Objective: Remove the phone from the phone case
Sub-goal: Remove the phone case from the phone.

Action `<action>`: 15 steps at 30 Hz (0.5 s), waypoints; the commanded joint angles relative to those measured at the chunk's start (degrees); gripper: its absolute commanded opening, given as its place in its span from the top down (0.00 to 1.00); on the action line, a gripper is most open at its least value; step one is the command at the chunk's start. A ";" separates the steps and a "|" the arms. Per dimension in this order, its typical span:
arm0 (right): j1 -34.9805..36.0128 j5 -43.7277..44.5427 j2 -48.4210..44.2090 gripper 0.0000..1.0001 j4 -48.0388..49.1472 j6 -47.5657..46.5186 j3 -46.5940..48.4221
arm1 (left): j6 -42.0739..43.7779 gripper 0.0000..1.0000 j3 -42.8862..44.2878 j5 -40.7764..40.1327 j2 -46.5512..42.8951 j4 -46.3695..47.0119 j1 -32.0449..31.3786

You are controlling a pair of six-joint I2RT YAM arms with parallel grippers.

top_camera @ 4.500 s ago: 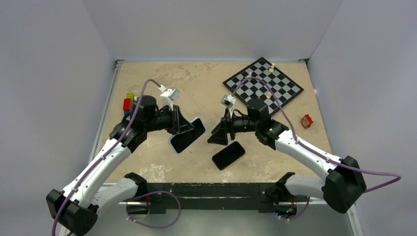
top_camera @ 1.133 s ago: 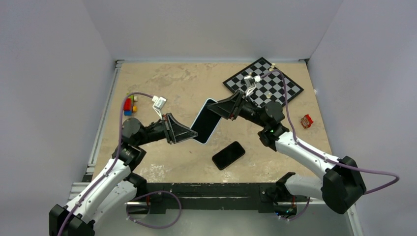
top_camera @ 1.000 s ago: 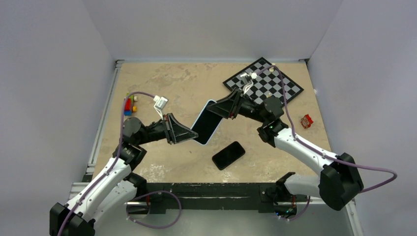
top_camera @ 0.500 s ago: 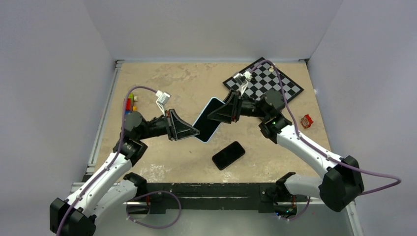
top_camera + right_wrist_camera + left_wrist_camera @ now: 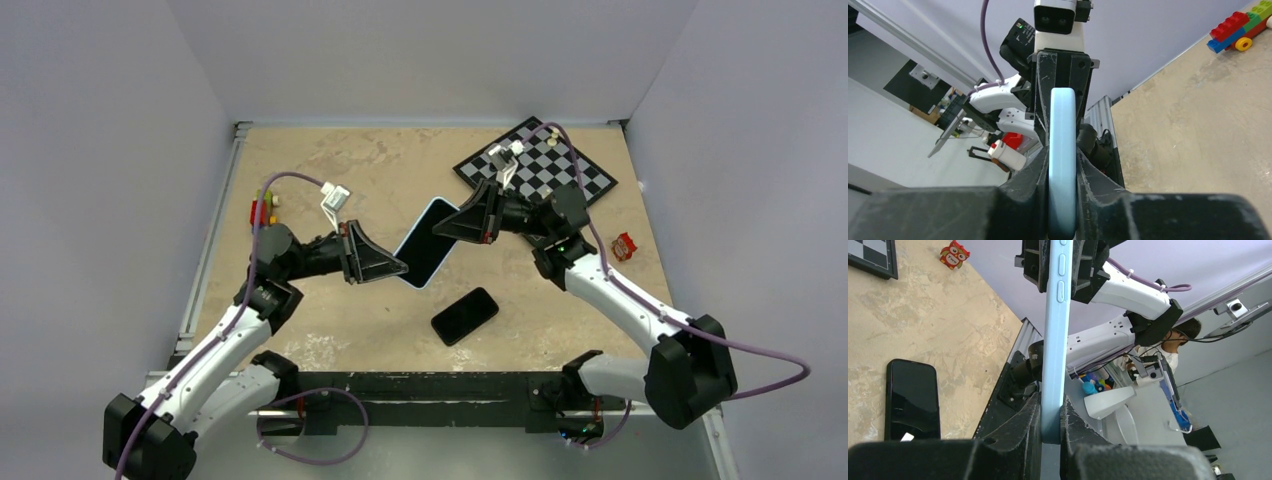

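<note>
Now my right pincer (image 5: 1063, 165) is tightening onto the phone case (image 5: 425, 247) nearest the chessboard (image 5: 540, 170); my left pincer (image 5: 1050, 412) is clamping the opposite end, so prying can begin.

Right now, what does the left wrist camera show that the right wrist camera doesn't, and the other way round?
Only the left wrist view shows the black phone lying flat on the table, the owl toy and a corner of the chessboard. Only the right wrist view shows the toy bricks. Both show the blue case edge-on, pinched at opposite ends by the left gripper and the right gripper.
</note>
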 commanded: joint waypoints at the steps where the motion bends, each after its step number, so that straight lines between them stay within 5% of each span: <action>1: -0.04 -1.32 0.68 0.87 7.71 4.44 0.75 | -1.22 1.00 2.01 0.61 -1.32 6.14 0.10; 4: -0.13 -0.08 -0.28 1.00 6.26 3.44 -0.52 | -1.07 1.00 3.28 0.38 -1.08 3.85 0.09; 5: -0.30 0.97 -0.78 1.00 5.69 3.37 -0.73 | 0.43 0.91 4.44 0.11 -1.23 -0.34 0.11; 7: -0.75 2.39 -1.78 1.00 3.32 3.33 -0.29 | 7.48 0.50 7.64 -2.88 -3.00 -14.39 0.12; 9: -1.39 2.55 -2.24 1.00 -3.11 2.44 1.27 | 13.52 0.31 9.08 -6.99 -6.29 -24.67 0.16; 11: -2.49 1.41 -2.39 1.00 -3.15 4.36 1.44 | 17.47 0.28 9.20 -9.51 -9.80 -30.21 0.24; 15: -3.92 -4.06 -2.42 1.00 1.65 8.04 1.85 | 20.16 0.40 8.95 -7.80 -12.21 -33.94 0.35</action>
